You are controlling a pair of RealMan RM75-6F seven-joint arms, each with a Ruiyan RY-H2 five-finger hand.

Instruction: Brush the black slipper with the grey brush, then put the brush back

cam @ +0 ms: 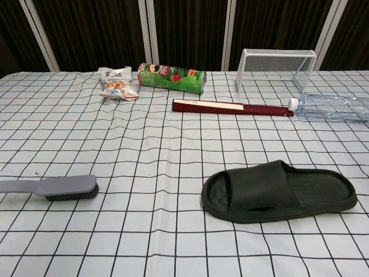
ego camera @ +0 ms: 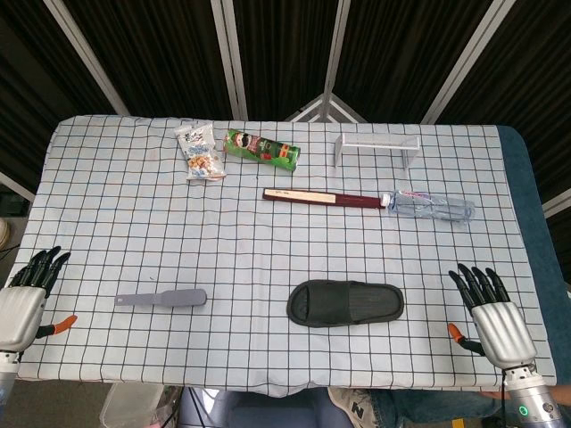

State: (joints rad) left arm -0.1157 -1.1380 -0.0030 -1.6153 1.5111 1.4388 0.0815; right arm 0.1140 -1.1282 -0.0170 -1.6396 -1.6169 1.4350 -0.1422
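My left hand point(ego camera: 25, 299) rests at the table's point(ego camera: 107, 223) left edge, fingers extended, slightly spread, holding nothing. The grey brush point(ego camera: 162, 299) lies flat near the front, bristles down, handle toward that hand, untouched. The black slipper point(ego camera: 345, 303) lies sole-down to its right, well apart. My right hand point(ego camera: 491, 312) rests at the right edge, fingers extended and apart, empty.

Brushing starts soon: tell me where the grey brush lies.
The grey brush lies flat on the near-left of the table, left of the black slipper, untouched by the left robot hand.
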